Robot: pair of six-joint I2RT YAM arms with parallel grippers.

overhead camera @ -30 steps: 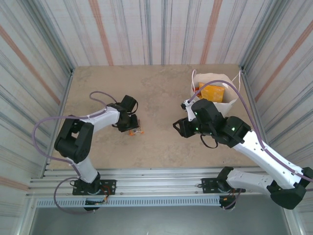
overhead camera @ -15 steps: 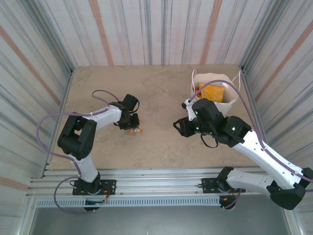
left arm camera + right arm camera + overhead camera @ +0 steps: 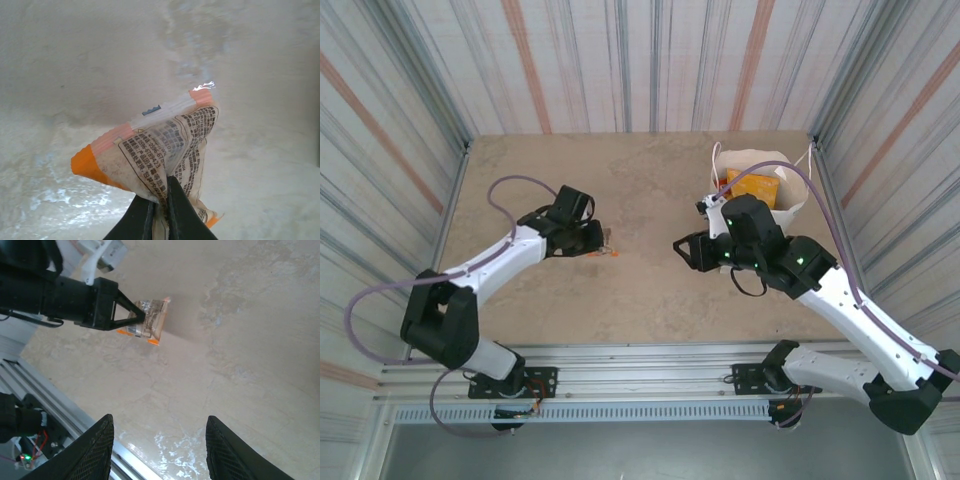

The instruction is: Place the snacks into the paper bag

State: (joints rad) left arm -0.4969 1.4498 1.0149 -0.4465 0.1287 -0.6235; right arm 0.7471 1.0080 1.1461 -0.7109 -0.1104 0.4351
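My left gripper (image 3: pixel 601 245) is shut on a small orange bar packet (image 3: pixel 165 145), its clear wrapper with black print pinched between the fingertips (image 3: pixel 177 210) and lifted off the table. The same packet (image 3: pixel 147 325) hangs from the left gripper (image 3: pixel 141 316) in the right wrist view. The white paper bag (image 3: pixel 795 195) stands upright at the far right, with orange and yellow packets (image 3: pixel 753 187) inside. My right gripper (image 3: pixel 686 251) hovers open mid-table, left of the bag, with nothing between its fingers (image 3: pixel 97 450).
Striped walls (image 3: pixel 650 60) enclose the beige table (image 3: pixel 640 300) on three sides. A metal rail (image 3: pixel 640 375) runs along the near edge by the arm bases.
The left arm has stretched out and carried the orange bar up and to the right, off the table. The right gripper has shifted slightly toward the bag.
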